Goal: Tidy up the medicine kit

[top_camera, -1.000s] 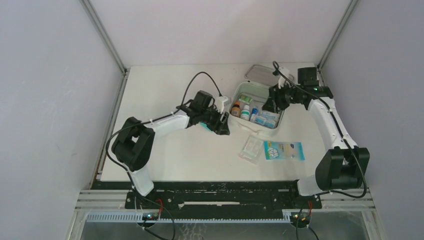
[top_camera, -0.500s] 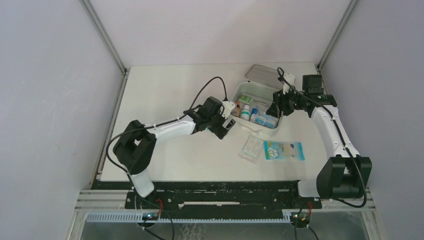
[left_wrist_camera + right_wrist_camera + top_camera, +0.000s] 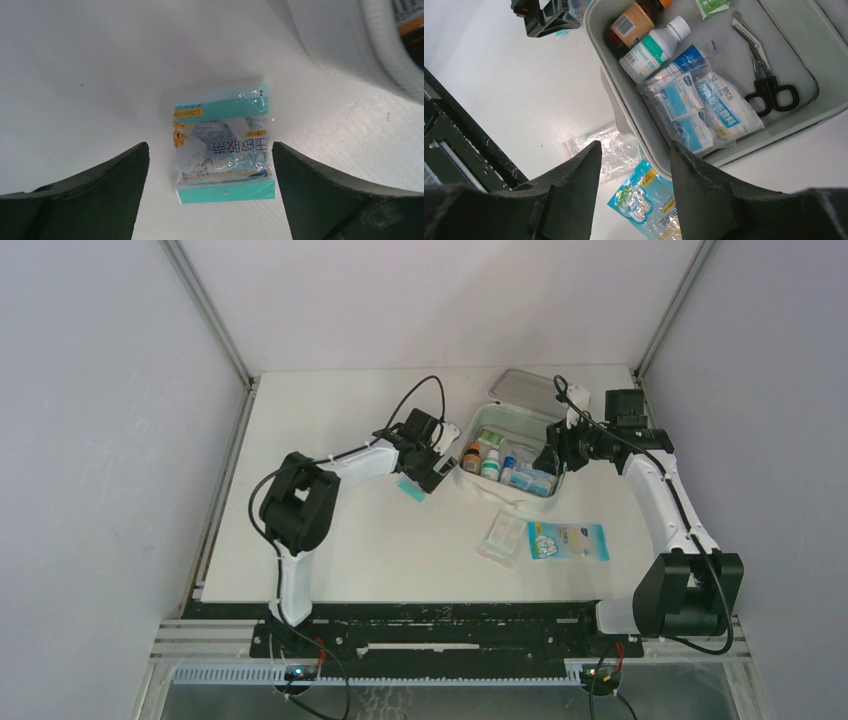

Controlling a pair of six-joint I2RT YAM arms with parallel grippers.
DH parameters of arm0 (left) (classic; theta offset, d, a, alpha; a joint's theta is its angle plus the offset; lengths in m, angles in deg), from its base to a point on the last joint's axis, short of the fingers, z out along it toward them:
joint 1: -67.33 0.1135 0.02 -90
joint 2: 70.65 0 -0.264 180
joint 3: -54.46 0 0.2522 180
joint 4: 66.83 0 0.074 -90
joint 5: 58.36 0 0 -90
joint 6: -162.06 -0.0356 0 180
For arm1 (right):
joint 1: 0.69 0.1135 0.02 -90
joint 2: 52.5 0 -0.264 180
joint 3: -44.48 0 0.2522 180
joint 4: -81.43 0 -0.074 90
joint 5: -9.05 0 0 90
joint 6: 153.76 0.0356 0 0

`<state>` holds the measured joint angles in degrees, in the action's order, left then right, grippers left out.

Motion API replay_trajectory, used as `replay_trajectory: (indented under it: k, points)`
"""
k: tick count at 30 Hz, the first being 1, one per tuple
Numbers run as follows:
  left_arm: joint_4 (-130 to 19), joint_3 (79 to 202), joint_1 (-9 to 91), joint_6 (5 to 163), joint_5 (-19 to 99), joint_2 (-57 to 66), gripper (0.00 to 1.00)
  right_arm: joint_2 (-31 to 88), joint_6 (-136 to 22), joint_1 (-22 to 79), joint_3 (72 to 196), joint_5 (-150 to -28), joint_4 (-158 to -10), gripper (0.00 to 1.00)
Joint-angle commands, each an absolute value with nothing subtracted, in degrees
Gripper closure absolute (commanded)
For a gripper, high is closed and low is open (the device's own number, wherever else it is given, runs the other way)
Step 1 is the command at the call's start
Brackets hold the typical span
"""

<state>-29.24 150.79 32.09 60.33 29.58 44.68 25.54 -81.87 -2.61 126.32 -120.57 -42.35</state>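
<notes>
Standing wide open, the left pincer [image 3: 209, 150] hangs over the white table [image 3: 330, 420], left of centre, and holds nothing. A small teal-edged packet [image 3: 225, 155] with printed characters lies flat on the table below the gap between the fingers and touches neither one. In the top view this packet sits just beside the left wall of the medicine kit [image 3: 500, 496].

The medicine kit rests on the table right of centre, toward the far side. Its lid [image 3: 530, 387] is open and laid back on the far side.

Contents noted:
- A brown bottle [image 3: 631, 25] and a white bottle with a green label [image 3: 651, 47] lie side by side at the kit's left end.
- A small green packet [image 3: 711, 6] lies on the kit floor beyond the bottles.
- A cluster of blue-and-white sealed packets [image 3: 709, 112] lies along the near wall.
- Black-handled scissors [image 3: 769, 75] lie on the pale grey floor, apart from the packets.

Outside the kit, on the near side, a clear plastic packet [image 3: 503, 537] lies on the table. A blue-and-white packet [image 3: 568, 541] lies just to its right.

The right pincer [image 3: 634, 150] hovers above the kit's near right corner. Its fingers are parted with nothing between them.
</notes>
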Motion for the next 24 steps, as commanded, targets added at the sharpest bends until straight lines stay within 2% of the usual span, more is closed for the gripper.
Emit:
replay_trajectory:
  k: [1, 8, 12, 17, 24]
  points:
    - [-26.63, 154.86, 32.31, 59.18, 32.77, 46.38, 0.06, 25.37, -82.70, -3.20, 126.36, -120.99, -44.38, 0.47]
    - [-25.85, 154.57, 32.42, 59.68, 33.68, 47.34, 0.32, 25.28, -82.46, -3.24, 126.44, -121.70, -44.48, 0.48]
    - [-26.21, 153.33, 32.61, 58.94, 34.39, 45.23, 0.43, 25.13, -81.35, -3.24, 126.36, -122.97, -45.56, 0.48]
    - [-27.40, 150.41, 32.79, 54.37, 34.95, 38.92, 0.48, 24.73, -77.90, -2.82, 126.60, -127.75, -48.57, 0.48]
    - [-25.16, 147.92, 32.50, 48.26, 42.04, 26.86, 0.47, 27.28, -68.81, 2.03, 125.57, -131.46, -57.67, 0.46]
